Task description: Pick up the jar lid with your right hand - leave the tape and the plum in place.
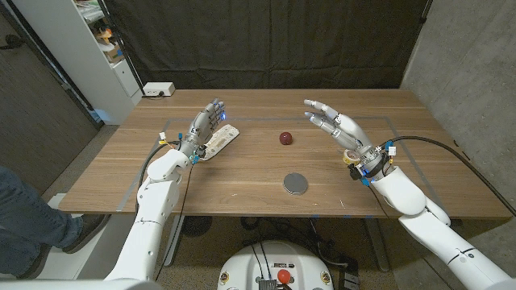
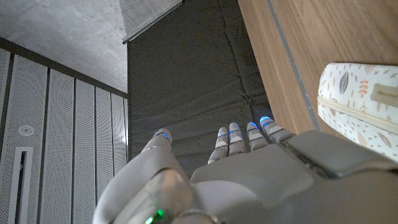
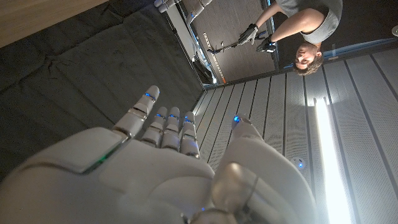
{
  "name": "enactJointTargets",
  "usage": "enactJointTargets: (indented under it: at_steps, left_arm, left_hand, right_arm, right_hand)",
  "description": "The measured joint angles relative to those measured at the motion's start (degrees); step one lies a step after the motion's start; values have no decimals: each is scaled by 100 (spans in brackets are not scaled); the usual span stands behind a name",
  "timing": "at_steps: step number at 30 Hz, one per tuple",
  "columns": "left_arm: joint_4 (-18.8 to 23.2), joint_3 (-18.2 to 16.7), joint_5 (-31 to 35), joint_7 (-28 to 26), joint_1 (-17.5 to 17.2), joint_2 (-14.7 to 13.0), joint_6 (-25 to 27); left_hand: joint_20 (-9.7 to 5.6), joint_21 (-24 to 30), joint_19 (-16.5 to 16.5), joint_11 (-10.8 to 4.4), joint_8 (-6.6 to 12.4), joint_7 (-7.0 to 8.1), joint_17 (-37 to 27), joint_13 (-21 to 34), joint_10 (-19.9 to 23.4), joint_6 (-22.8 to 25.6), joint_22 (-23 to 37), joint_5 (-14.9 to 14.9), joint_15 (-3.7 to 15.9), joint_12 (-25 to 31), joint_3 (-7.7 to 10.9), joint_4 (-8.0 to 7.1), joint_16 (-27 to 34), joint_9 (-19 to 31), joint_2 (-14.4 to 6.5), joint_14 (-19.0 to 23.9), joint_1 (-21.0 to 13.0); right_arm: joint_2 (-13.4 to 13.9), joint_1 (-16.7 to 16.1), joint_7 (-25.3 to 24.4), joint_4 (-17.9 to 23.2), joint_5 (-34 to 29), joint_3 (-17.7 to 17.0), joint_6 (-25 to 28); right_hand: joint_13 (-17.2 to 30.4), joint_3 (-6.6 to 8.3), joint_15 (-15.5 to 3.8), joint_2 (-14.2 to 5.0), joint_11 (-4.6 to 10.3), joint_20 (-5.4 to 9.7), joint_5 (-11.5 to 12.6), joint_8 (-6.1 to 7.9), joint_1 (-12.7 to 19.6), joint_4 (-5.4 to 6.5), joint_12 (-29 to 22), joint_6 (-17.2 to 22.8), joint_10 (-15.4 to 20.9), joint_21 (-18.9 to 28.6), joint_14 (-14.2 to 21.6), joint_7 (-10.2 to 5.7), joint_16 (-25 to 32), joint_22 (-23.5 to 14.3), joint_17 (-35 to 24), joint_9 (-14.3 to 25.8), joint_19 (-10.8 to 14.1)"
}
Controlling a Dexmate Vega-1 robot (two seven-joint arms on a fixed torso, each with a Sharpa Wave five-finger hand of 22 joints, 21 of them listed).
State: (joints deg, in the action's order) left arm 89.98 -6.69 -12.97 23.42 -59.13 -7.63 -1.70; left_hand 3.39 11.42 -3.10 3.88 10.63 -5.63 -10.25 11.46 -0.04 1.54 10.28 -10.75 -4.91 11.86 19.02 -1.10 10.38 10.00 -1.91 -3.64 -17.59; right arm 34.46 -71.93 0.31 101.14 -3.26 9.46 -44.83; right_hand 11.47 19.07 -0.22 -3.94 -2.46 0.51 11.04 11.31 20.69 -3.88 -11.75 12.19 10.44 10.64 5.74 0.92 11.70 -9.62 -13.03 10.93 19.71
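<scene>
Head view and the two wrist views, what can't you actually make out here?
- Pouch: the patterned object beside the left hand in the head view is partly covered by that hand; the left wrist view cuts it off at the edge.
- Jar lid: too small to tell which face is up.
- Right hand: its back is turned away in the right wrist view.

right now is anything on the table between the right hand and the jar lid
No. In the head view the wood between the right hand and the jar lid is bare; the plum sits off that line, farther back on the table.
</scene>
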Motion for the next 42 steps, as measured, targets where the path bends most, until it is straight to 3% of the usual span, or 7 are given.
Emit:
enactJointTargets:
  at_steps: [18,19,24,42]
  left_arm:
    - [69,17,19,-63,-58,9,0]
    - [133,18,19,-64,-111,14,1]
    - [185,15,17,-68,-156,16,1]
    - [377,-40,-7,-74,-320,10,3]
  left_hand:
    - [0,0,0,0,0,0,0,1,0,0,-1,0,0,0,21,29,0,0,0,0,0]
    - [0,0,0,0,0,0,0,1,0,-1,-1,0,0,0,6,44,0,0,0,0,0]
    - [0,0,0,0,0,1,0,1,0,-1,-1,0,0,0,1,48,0,0,0,0,0]
    - [0,0,0,0,0,1,0,1,0,-1,-2,0,0,0,-23,72,0,0,-30,0,30]
  right_arm:
    - [-130,-78,-131,-19,-438,-150,-92]
    - [-143,-91,-282,-14,-847,-172,-131]
    - [-173,-128,-424,17,-1181,-225,-173]
    - [-231,-229,-642,137,-1749,-308,-289]
  right_hand:
    - [0,23,0,-46,0,0,0,0,46,-57,0,0,0,0,0,0,0,0,26,1,0]
    - [0,16,0,-46,0,0,0,0,46,-64,0,0,0,0,0,0,0,0,26,1,0]
    - [0,16,0,-46,0,0,0,0,46,-64,0,21,0,0,0,-21,0,0,26,1,0]
    - [1,16,0,-46,31,0,0,0,46,-63,0,41,31,0,-1,-41,0,0,52,1,0]
